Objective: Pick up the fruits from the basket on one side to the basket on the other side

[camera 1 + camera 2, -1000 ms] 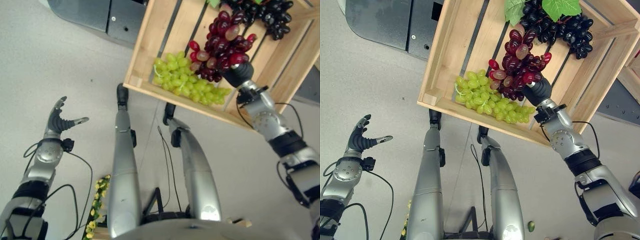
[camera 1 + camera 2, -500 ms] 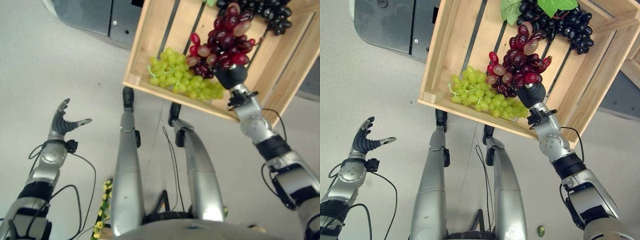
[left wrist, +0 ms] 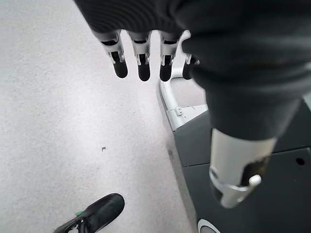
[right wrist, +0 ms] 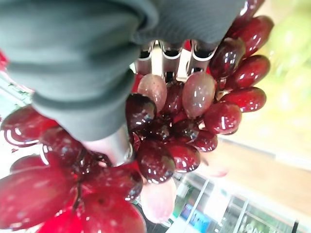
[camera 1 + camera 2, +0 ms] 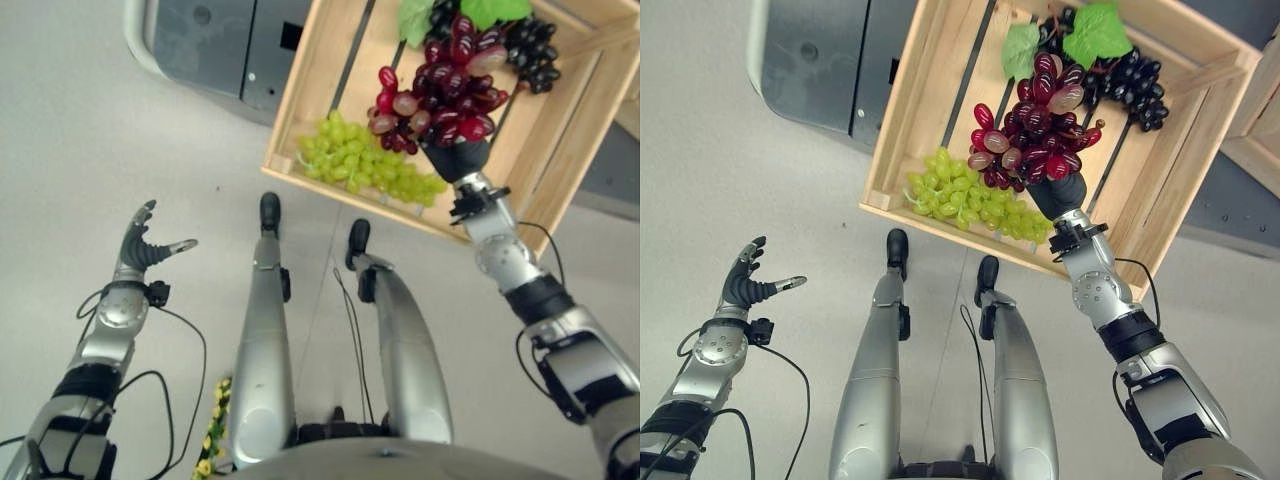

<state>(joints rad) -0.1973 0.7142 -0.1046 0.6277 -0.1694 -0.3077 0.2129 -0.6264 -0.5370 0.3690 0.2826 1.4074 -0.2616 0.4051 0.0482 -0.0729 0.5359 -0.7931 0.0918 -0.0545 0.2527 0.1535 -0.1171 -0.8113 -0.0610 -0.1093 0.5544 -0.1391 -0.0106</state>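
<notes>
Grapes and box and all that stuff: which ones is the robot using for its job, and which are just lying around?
For the job:
red grapes, held in the right hand
green grapes
black grapes
wooden crate

Just lying about:
left hand, open and idle over the floor
dark cabinet
a person's shoe

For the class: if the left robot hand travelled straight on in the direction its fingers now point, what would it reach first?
Probably the bare floor: the left robot hand, open and empty, points mostly down toward it. Depth is unclear.
</notes>
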